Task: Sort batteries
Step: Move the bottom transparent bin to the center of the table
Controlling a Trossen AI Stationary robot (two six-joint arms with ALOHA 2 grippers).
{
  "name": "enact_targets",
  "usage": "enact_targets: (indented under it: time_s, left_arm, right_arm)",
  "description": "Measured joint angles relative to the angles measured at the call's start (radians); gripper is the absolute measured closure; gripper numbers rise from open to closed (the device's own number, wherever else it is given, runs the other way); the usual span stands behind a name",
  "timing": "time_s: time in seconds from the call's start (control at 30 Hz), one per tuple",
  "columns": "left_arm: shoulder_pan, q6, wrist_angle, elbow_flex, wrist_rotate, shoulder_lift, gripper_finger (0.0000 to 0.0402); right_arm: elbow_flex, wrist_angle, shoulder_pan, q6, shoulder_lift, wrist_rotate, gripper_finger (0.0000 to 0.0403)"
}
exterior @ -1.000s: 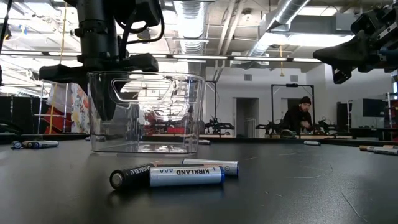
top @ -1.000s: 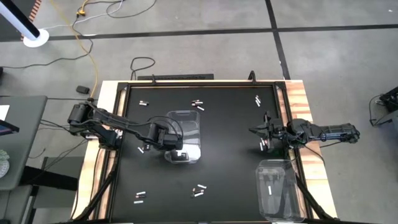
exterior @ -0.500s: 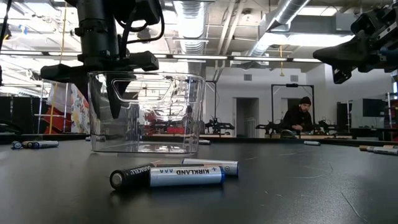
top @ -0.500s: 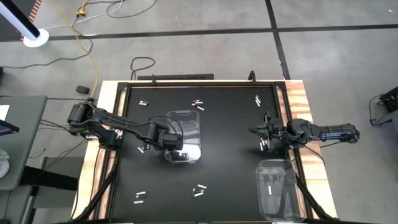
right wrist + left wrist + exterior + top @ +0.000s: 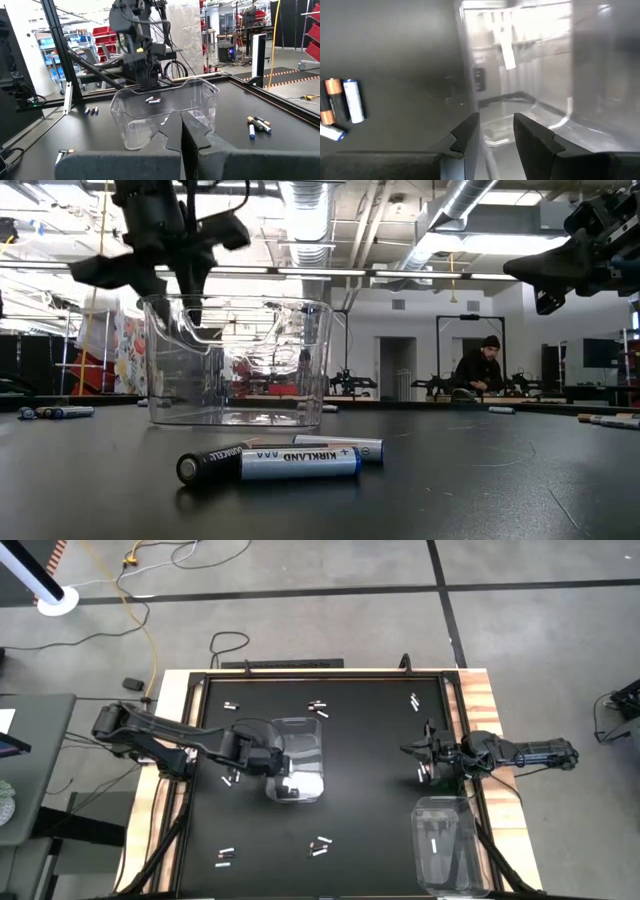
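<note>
Your left gripper (image 5: 281, 762) hangs released over the near-left rim of the clear bin (image 5: 300, 745) mid-surface, holding nothing. One battery (image 5: 153, 100) sits inside that bin; other batteries (image 5: 270, 462) lie scattered on the surface (image 5: 370, 820). Your right gripper (image 5: 412, 750) waits clenched at the right edge.

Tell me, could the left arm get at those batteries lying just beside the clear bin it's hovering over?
Probably yes. The left gripper hangs over the clear bin's edge, fingers apart and empty, and the small cluster of batteries lies on open black table right beside that arm, with nothing standing between them.
</note>
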Motion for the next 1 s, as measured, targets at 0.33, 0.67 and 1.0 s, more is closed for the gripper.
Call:
enact_targets:
  time_s: [0.33, 0.67, 1.0]
  left_arm:
    - [-0.052, 0.117, 0.020, 0.000, -0.204, -0.158, 0.0285]
    - [-0.105, 0.212, 0.018, 0.000, -0.213, -0.233, 0.0285]
    - [-0.105, 0.373, 0.018, 0.000, -0.209, -0.227, 0.0285]
  right_arm:
    - [0.000, 0.000, 0.000, 0.000, 0.000, 0.000, 0.0389]
    - [0.000, 0.000, 0.000, 0.000, 0.000, 0.000, 0.0389]
    - [0.000, 0.000, 0.000, 0.000, 0.000, 0.000, 0.0389]
